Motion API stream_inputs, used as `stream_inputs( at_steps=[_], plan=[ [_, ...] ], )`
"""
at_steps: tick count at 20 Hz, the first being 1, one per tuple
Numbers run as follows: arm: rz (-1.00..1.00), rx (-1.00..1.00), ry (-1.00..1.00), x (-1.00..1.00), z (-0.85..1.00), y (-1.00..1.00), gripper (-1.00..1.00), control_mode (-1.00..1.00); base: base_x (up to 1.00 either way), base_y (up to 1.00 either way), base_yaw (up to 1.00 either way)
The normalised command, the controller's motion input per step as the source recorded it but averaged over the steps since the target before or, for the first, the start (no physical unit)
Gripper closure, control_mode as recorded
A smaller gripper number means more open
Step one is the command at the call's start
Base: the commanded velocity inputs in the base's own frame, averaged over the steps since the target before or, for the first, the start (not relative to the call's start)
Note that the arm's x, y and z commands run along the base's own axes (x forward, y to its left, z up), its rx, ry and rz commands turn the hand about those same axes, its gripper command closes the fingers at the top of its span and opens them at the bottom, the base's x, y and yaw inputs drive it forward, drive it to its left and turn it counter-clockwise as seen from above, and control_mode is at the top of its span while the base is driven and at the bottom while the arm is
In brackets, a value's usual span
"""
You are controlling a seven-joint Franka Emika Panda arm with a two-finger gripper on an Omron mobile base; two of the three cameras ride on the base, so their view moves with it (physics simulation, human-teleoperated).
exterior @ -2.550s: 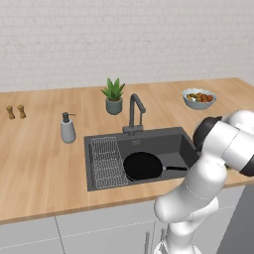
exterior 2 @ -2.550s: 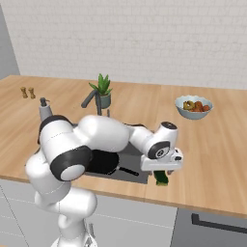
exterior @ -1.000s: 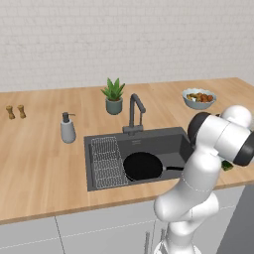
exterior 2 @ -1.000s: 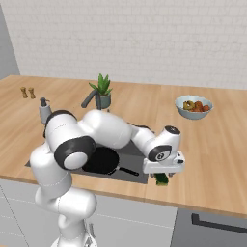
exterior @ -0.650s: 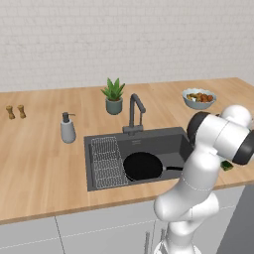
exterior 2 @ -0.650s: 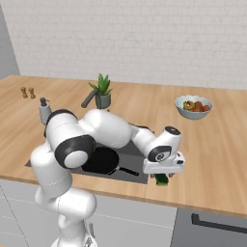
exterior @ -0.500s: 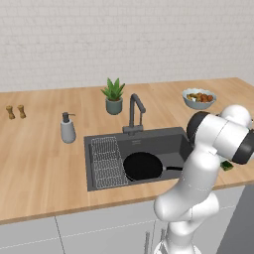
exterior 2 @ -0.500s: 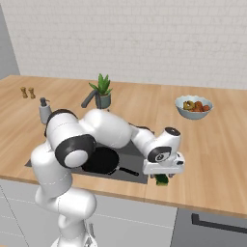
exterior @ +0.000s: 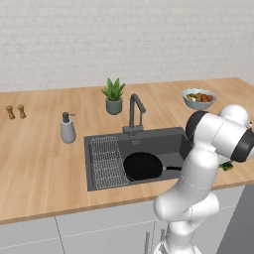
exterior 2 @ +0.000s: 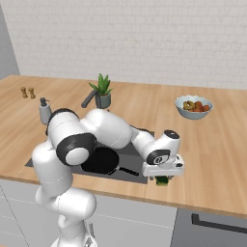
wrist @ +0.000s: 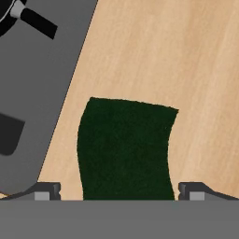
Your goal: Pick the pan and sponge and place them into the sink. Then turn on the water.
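The black pan (exterior: 143, 166) lies in the dark grey sink (exterior: 163, 134), beside its wire rack (exterior: 106, 161). Its handle points toward the right rim and shows again in the hand view's top left corner (wrist: 37, 23). The sponge (wrist: 125, 147), dark green side up, lies on the wooden counter just right of the sink (wrist: 42, 70). My gripper (wrist: 119, 191) hangs low over the sponge (exterior 2: 162, 181), open, one fingertip (wrist: 46, 191) on each side of it. In the left base view my arm hides all but a green corner of the sponge (exterior: 227, 166).
A dark gooseneck faucet (exterior: 135, 106) stands behind the basin with a potted plant (exterior: 113, 95) beyond it. A soap dispenser (exterior: 67, 128) and two small shakers (exterior: 15, 111) are to the left. A grey bowl of food (exterior 2: 193, 106) sits at the back right.
My hand has sunk lower over the sponge, its jaws staying open. The pan and the sponge have not moved.
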Motion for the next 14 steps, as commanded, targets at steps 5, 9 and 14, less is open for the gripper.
stream_inputs(
  at_steps=[5, 9, 14],
  plan=[
    [0.0, 0.0, -0.02, 0.0, -0.19, 0.0, -1.0, -1.0, 0.0, 0.0, 0.0],
    [0.0, 0.0, 0.0, 0.0, -0.37, 0.0, -1.0, -1.0, 0.0, 0.0, 0.0],
    [0.0, 0.0, 0.0, -0.03, -0.16, 0.01, 1.0, -1.0, 0.0, 0.0, 0.0]
  ],
)
